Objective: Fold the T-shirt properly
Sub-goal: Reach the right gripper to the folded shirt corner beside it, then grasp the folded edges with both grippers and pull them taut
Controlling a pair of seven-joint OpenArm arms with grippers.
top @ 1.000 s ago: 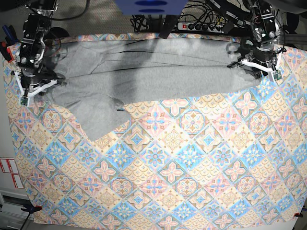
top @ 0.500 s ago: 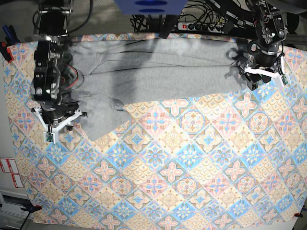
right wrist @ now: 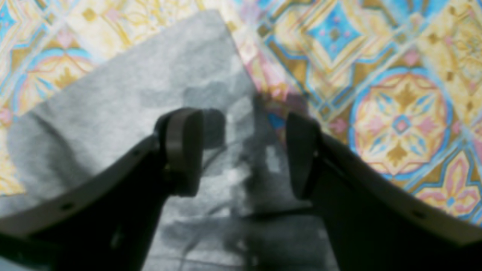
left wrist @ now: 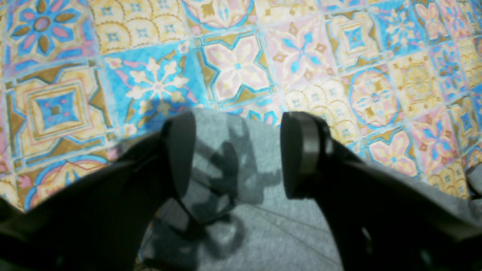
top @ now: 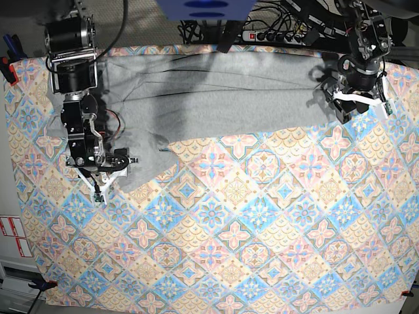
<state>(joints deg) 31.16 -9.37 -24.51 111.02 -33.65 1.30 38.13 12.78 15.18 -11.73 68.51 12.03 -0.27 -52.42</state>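
Grey cloth under right jaws: in the right wrist view the T-shirt (right wrist: 124, 94) lay flat beneath the right gripper (right wrist: 244, 154), with one corner of the fabric reaching ahead of the jaws and its edge running between them.
Right jaws: wide apart, nothing between the pads, only shadow on the fabric below; whether the tips touched the cloth could not be told.
Right gripper in the overhead view: the right gripper (top: 108, 171) stood at the lower left flap of the T-shirt (top: 209, 98), near where that flap ended on the tablecloth (top: 262, 235).
Cloth under left jaws: in the left wrist view the T-shirt (left wrist: 241, 226) filled the near ground under the left gripper (left wrist: 237, 154), its edge lying just past the fingertips, and the tablecloth (left wrist: 241, 56) spread beyond.
Left jaws: wide apart, holding nothing, with grey fabric showing in the gap.
Left gripper in the overhead view: the left gripper (top: 357, 104) stood at the right end of the T-shirt.
T-shirt overall: spread as a long band across the far side of the tablecloth, between the two arms, one flap hanging nearer on the left of the overhead view.
Lettering: none visible.
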